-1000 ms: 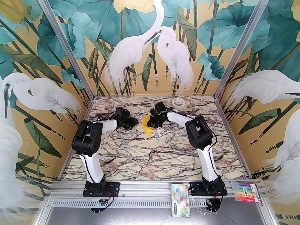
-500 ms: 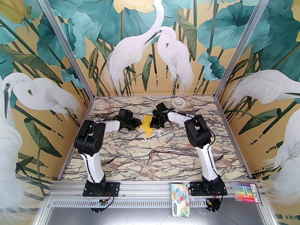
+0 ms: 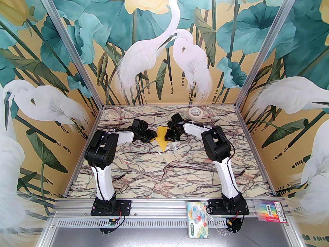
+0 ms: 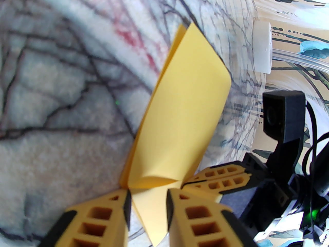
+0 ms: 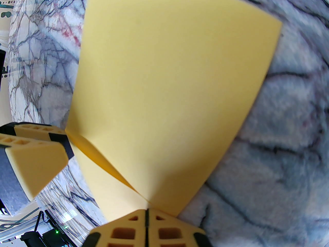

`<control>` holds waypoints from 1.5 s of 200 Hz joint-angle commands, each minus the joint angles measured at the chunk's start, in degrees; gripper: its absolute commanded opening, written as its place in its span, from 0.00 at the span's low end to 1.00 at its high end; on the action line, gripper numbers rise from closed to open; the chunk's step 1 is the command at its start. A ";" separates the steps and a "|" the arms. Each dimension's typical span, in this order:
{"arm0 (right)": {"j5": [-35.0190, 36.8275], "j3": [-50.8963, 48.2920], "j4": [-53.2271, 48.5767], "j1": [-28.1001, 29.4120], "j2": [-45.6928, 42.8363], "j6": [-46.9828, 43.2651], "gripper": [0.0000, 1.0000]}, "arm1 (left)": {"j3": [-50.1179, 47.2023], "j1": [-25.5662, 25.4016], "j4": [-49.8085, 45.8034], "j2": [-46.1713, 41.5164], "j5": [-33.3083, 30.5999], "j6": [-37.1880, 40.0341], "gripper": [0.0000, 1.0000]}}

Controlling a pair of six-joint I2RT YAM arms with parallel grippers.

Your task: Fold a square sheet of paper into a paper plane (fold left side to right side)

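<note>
walled on three sides by a mural [image 3: 144, 58] of white egrets, teal lotus leaves and pale yellow blooms; aluminium posts [image 3: 77, 58] at the far corners; veined marble-pattern table [image 3: 159, 179], evenly lit.

My left pincer [image 3: 152, 138] and my right pincer [image 3: 168, 137] sit on either side of the square sheet of paper [image 3: 161, 137], each right up against it. The yellow sheet is partly folded and raised off the marbled surface [image 3: 164, 174], one pointed corner aimed toward my bases. A cream tape roll [image 3: 195, 112] lies flat by the back wall, behind my right arm.
</note>
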 commanded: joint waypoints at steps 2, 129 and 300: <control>0.92 -0.58 -0.22 -0.02 1.39 0.09 0.06 | 1.59 -0.27 -0.73 2.09 0.40 1.27 0.30; 0.31 -0.51 0.36 -0.29 1.83 0.89 0.07 | -5.88 -0.67 9.36 -1.31 7.31 0.91 0.27; 1.96 -8.70 9.13 -0.51 -8.54 10.29 0.21 | -7.52 -5.47 2.82 -6.90 -9.91 -1.78 0.03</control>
